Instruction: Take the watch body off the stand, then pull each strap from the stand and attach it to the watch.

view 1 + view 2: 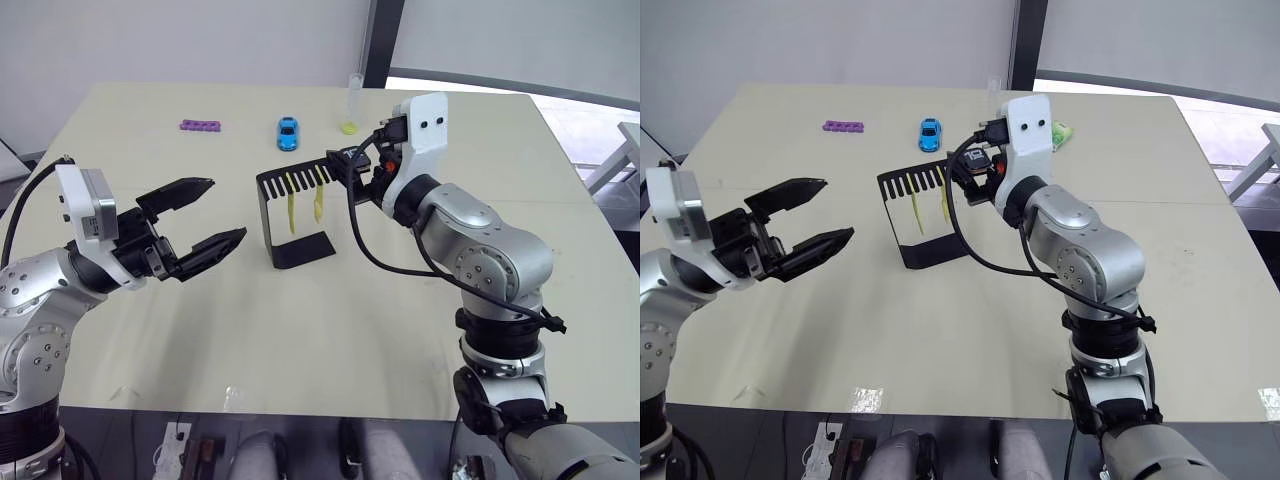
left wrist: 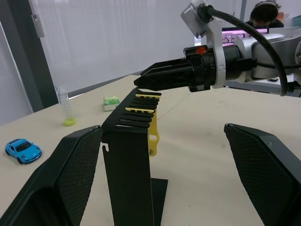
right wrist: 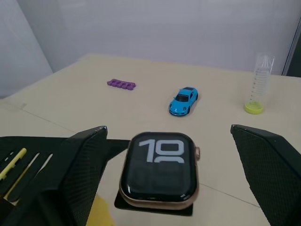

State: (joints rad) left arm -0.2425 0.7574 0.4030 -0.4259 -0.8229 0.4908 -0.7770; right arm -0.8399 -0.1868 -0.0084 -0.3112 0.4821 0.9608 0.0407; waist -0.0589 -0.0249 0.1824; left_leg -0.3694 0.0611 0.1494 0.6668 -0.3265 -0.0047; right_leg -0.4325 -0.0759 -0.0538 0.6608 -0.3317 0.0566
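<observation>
The stand (image 1: 293, 215) sits upright near the middle of the counter (image 1: 300, 330), its flat foot on the surface and its slotted top plate level. Two yellow straps (image 1: 304, 205) hang side by side from the slots. The watch body (image 3: 159, 169) lies face up on the far end of the top plate, its screen lit with pale digits. The right gripper (image 3: 164, 179) is at that end of the plate, its fingers spread to either side of the watch body without touching it. The left gripper (image 1: 200, 225) hovers above the counter just beside the stand, fingers spread wide and empty. Farther back stand a blue toy car (image 1: 287, 132), a purple piece (image 1: 201, 126) and a clear tube (image 1: 351, 103).
</observation>
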